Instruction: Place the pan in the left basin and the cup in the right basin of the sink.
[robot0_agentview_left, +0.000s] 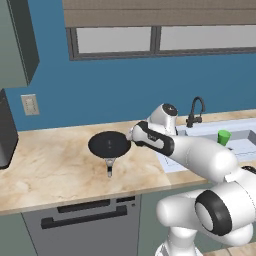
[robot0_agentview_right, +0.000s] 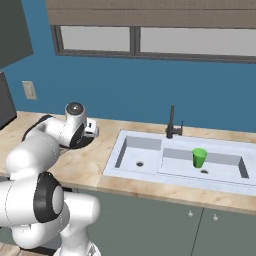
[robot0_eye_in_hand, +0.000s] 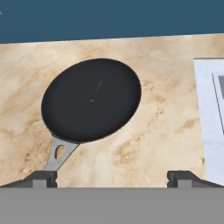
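I've got the gripper (robot0_eye_in_hand: 112, 177) wide open, empty, over bare worktop (robot0_eye_in_hand: 144, 148); pan (robot0_eye_in_hand: 92, 99) centre-left, sink (robot0_eye_in_hand: 210, 118) rim at right edge.

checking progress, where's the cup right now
The cup stands upright in the right basin of the sink, near its drain and in front of the faucet.

The pan (robot0_agentview_left: 109, 144) lies on the counter (robot0_agentview_left: 50, 165) left of the sink (robot0_agentview_right: 130, 170), its handle (robot0_agentview_left: 109, 166) pointing toward the near edge. The cup (robot0_agentview_right: 199, 157) stands upright in the right basin (robot0_agentview_right: 220, 167). The faucet (robot0_agentview_right: 171, 125) rises behind the sink, between the basins
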